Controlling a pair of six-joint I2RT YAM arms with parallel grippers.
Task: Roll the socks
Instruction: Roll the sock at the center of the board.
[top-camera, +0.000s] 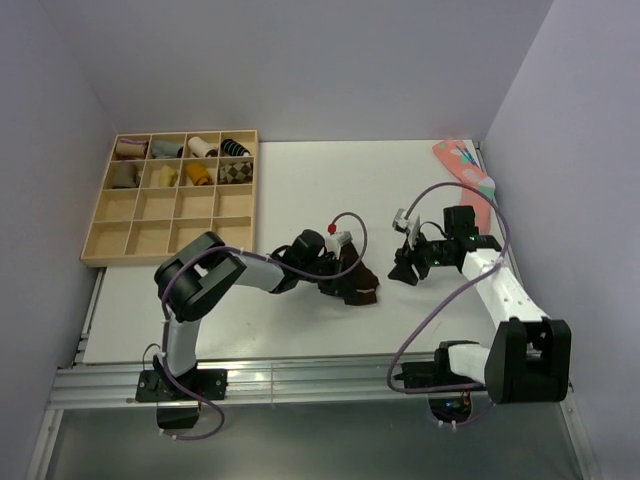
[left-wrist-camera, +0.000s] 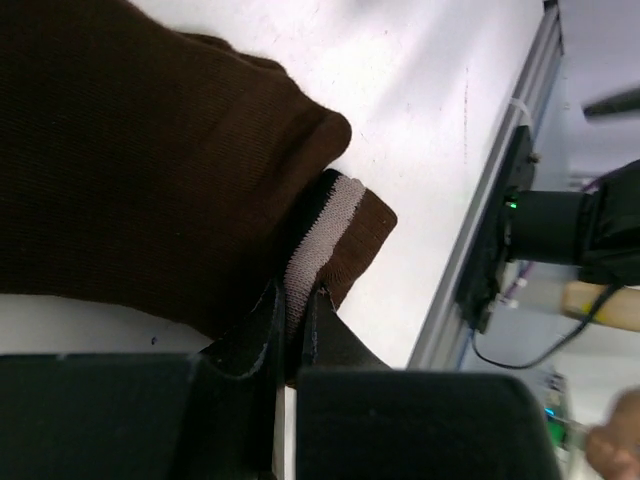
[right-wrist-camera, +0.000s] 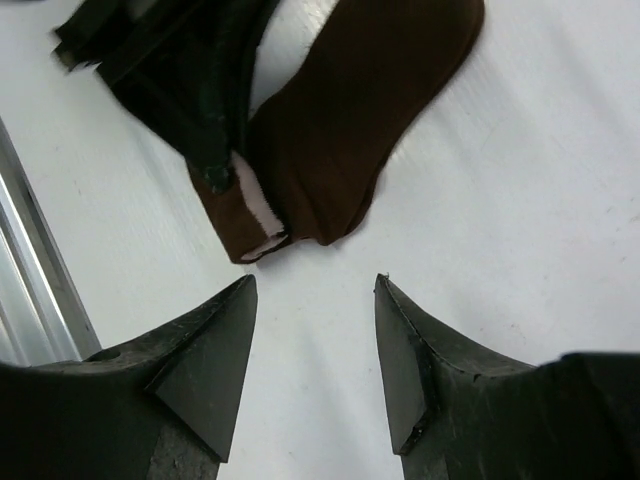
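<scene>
- The dark brown knit sock (top-camera: 355, 283) lies bunched and folded over itself on the white surface (top-camera: 300, 190), near the middle, towards the near edge. A pale grey stripe shows at its cuff.
- The left hand (left-wrist-camera: 292, 315) is clamped on that striped cuff corner.
- The right hand (right-wrist-camera: 315, 290) hangs just beside the sock, fingers spread, touching nothing.
- Well apart from the sock are a wooden compartment tray (top-camera: 150, 238) holding small sock bundles (top-camera: 203, 147) at the far left, and a pink sock (top-camera: 462, 168) along the far right edge.
</scene>
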